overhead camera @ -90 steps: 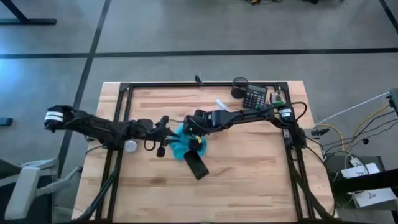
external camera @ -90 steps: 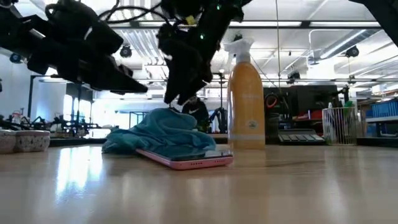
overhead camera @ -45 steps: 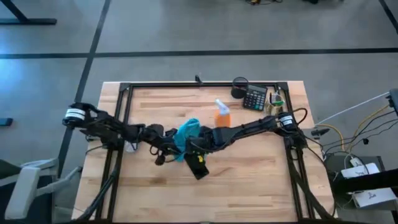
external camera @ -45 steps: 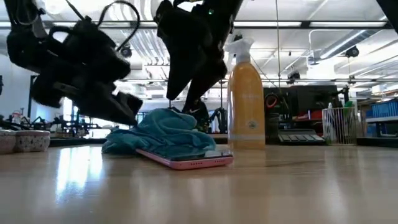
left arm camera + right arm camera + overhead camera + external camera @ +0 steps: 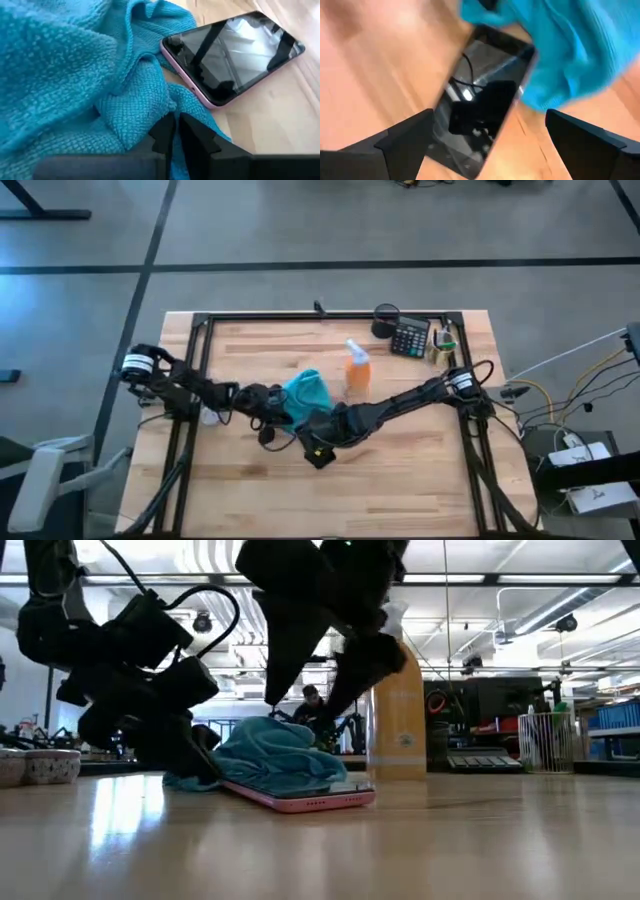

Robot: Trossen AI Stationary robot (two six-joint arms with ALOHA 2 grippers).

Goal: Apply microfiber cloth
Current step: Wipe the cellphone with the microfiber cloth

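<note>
High view: the left gripper (image 5: 272,420), fingers pressed together, is now lowered onto the crumpled turquoise microfiber cloth (image 5: 305,392) lying against the pink-edged black phone (image 5: 318,452); the right gripper (image 5: 316,430), fingers spread, has been shifted above the phone, so wiping seems imminent.

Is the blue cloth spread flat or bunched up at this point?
Bunched up. The cloth sits in a folded heap beside the phone, one edge touching the phone's side; the left wrist view shows deep folds.

Left gripper (image 5: 175,135) low at table centre, jaws closed; right gripper (image 5: 485,145) beside it, jaws spread.
</note>
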